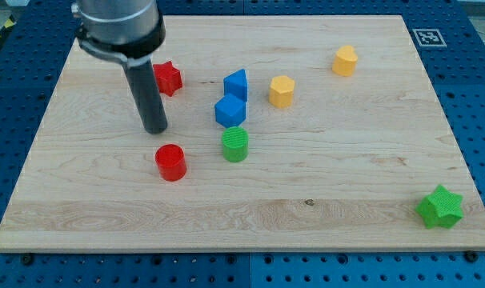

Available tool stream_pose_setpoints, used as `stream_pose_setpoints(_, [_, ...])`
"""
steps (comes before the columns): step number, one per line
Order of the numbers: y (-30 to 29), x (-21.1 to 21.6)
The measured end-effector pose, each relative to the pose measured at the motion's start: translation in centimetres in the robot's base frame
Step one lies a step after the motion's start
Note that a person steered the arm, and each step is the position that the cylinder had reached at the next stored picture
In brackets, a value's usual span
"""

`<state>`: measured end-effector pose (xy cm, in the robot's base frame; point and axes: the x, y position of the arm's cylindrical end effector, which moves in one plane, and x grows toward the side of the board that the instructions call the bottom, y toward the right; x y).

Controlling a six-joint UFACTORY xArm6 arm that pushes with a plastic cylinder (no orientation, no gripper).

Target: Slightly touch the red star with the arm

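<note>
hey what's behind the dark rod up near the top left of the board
The red star sits behind the rod, toward the view's top. Its right part shows; its left edge is covered by the rod, so contact there can't be judged. My tip rests below it, above the red cylinder.

Wooden board (346, 160) carries red star (169, 78), red cylinder (171, 162), two blue blocks (230, 110), green cylinder (235, 145), two yellow blocks (282, 91), green star (440, 207).

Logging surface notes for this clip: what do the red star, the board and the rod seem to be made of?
The red star looks like matte plastic: uniform colour, with faint ridges that suggest printing. The board looks like light unvarnished wood: grain lines and plank seams show, with little glare. The rod ending in my tip, below the star, is dark with a soft sheen; metal or plastic, I cannot tell.
</note>
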<state>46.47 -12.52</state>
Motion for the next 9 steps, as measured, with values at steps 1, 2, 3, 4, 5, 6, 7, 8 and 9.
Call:
stream_pose_setpoints(1, [1.1,1.9])
stream_pose_setpoints(2, [2.6,1.9])
stream_pose_setpoints(3, [3.8,1.9])
stream_pose_setpoints(4, [4.7,1.9])
stream_pose_setpoints(5, [5.3,2.5])
stream_pose_setpoints(6, [5.9,4.4])
stream_pose_setpoints(7, [6.7,6.4])
stream_pose_setpoints(8, [7.1,6.8])
stream_pose_setpoints(9, [7.0,4.8])
